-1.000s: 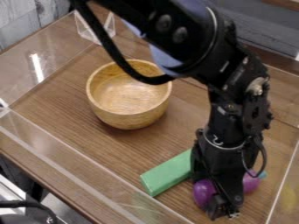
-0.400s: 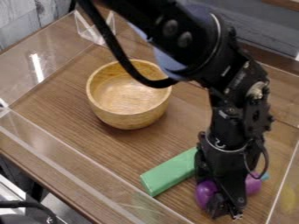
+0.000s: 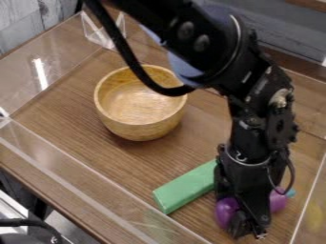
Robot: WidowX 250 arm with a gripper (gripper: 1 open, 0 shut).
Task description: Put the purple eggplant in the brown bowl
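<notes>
1. Purple eggplant [image 3: 231, 208] down on the wooden table [image 3: 76, 124] near its front right corner, mostly hidden behind the arm.
2. Gripper [image 3: 237, 212] pointed straight down, clamped around the purple eggplant, purple showing on both sides of the fingers.
3. Green block [image 3: 185, 188] flat on the table, just left of the gripper.
4. Brown bowl [image 3: 141, 102] upright toward the table's middle, well apart from the eggplant.

End effector [image 3: 238, 212] hides most of the purple eggplant [image 3: 227, 207]
</notes>
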